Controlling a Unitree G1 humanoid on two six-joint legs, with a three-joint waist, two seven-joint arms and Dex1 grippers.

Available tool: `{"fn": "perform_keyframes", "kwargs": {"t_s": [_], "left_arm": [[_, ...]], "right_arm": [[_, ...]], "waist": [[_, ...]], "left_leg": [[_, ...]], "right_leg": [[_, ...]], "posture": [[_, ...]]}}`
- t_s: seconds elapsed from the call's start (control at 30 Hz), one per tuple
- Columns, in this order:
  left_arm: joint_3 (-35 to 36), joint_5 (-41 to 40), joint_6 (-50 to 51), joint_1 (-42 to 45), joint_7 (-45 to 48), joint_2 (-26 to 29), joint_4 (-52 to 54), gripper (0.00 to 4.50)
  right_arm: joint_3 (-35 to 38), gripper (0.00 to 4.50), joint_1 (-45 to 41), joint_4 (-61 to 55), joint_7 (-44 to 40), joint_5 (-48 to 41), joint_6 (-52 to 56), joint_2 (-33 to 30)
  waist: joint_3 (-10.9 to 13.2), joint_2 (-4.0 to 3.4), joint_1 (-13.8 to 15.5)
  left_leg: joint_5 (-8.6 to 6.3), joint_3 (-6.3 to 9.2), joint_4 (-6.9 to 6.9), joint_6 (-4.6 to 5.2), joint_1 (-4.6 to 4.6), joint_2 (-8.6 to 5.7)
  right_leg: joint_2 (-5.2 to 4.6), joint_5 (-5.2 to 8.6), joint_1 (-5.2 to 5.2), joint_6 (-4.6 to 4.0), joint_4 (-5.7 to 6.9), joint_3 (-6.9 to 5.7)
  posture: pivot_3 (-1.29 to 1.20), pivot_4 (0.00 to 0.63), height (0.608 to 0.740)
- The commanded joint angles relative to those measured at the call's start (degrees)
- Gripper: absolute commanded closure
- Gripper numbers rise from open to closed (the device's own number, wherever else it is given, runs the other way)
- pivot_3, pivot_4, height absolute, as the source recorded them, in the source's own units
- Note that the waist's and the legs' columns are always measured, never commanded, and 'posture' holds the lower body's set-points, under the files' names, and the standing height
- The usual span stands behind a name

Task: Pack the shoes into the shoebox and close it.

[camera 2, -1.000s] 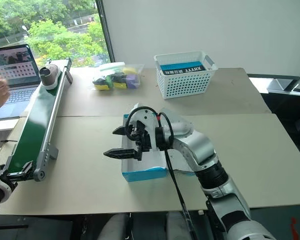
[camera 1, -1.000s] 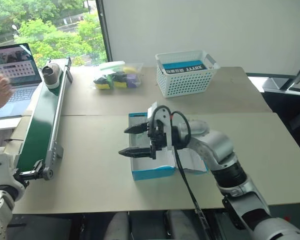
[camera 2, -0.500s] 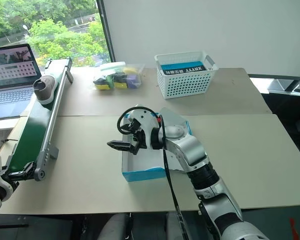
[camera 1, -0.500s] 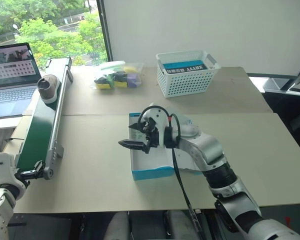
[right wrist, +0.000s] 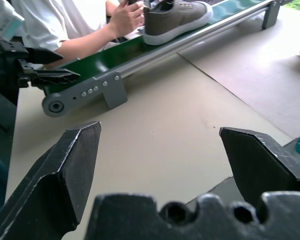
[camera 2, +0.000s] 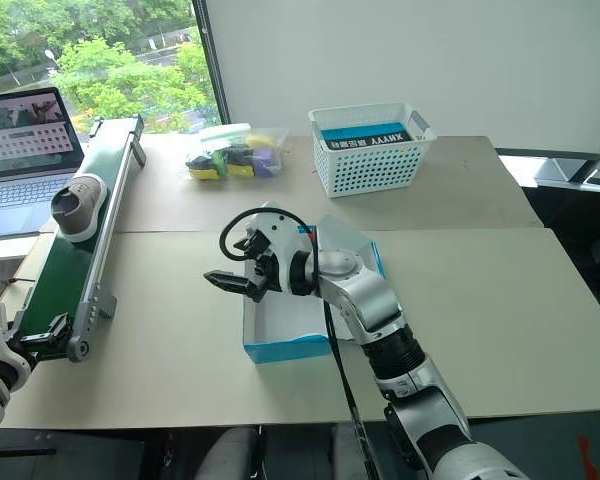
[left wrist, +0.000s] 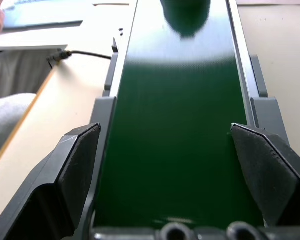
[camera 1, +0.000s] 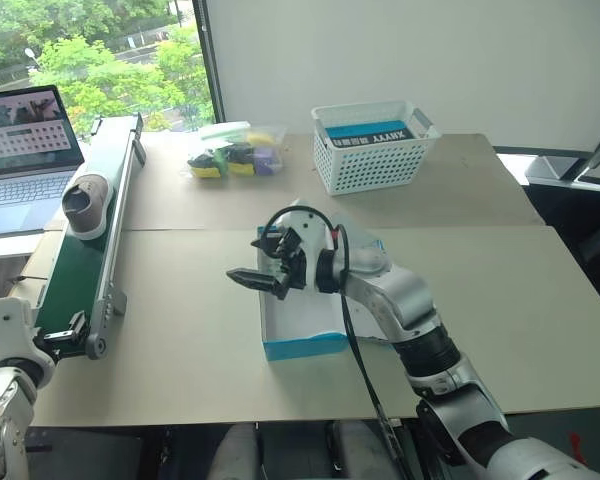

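since a second ago the shoe (camera 1: 83,203) has travelled down the green conveyor belt (camera 1: 75,270) from its far end to about a third of the way along, toward the left gripper (camera 1: 68,332). the person's hand that showed by the laptop (camera 1: 25,135) at the left edge is gone from the head views. the right gripper (camera 1: 258,263) has turned a little but still points left, across the left rim of the shoebox (camera 1: 302,346), and its fingers still show one above the other, stacked apart.

the right gripper's jaws stand wide apart with nothing between them; in the right wrist view the two fingers (right wrist: 65,170) frame bare table (right wrist: 190,135), with the shoe (right wrist: 176,19) far beyond them on the belt and a person's hand (right wrist: 124,17) just beside its heel. the shoebox lies directly under and behind this gripper, open, white inside, with no shoe visible in the part that shows. the left gripper is spread wide too and holds nothing; it sits at the near end of the conveyor, and in the left wrist view its fingers (left wrist: 75,160) flank the belt, the shoe well ahead up the belt.

beyond the right gripper stands a white lattice basket (camera 1: 372,160) holding a blue and black labelled item (camera 1: 368,133) with white letters, seen upside down, that look like "xhvyy"; the smaller print is too small to read
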State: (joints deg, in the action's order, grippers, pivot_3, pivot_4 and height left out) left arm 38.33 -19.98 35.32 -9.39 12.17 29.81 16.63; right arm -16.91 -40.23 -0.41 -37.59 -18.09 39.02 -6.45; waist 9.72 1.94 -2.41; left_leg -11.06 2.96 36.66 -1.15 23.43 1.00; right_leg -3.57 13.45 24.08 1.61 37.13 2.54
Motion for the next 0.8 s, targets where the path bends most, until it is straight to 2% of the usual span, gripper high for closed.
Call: {"fn": "perform_keyframes", "kwargs": {"t_s": [0.03,0.57,0.8], "left_arm": [[1.3,0.6,-3.3,-0.3,-0.5,-0.7,1.9,0.04],[-1.0,0.2,-3.5,0.6,0.0,-1.6,0.3,0.04],[-0.6,-3.4,2.6,3.6,-1.7,-3.6,-1.7,0.04]], "right_arm": [[1.6,0.00,-1.9,-0.8,0.4,0.0,-2.1,0.8],[2.3,0.00,-2.4,-1.1,0.7,-0.6,-1.8,1.3],[3.9,0.00,-3.0,-1.7,1.1,-1.2,-1.3,1.7]], "waist": [[0.0,0.00,0.0],[0.0,0.00,-0.1],[0.0,0.00,-0.1]], "left_leg": [[0.00,0.00,0.00,0.00,0.02,0.00],[0.00,0.00,0.00,0.00,0.03,0.00],[0.00,0.00,0.00,0.00,0.04,0.01]], "right_leg": [[0.00,0.00,0.01,0.00,0.00,0.00],[0.02,0.00,0.03,0.00,0.00,0.00],[0.04,0.00,0.03,0.01,0.00,0.00]], "posture": [[0.00,0.150,0.728],[0.00,0.150,0.728],[0.00,0.150,0.728]]}}
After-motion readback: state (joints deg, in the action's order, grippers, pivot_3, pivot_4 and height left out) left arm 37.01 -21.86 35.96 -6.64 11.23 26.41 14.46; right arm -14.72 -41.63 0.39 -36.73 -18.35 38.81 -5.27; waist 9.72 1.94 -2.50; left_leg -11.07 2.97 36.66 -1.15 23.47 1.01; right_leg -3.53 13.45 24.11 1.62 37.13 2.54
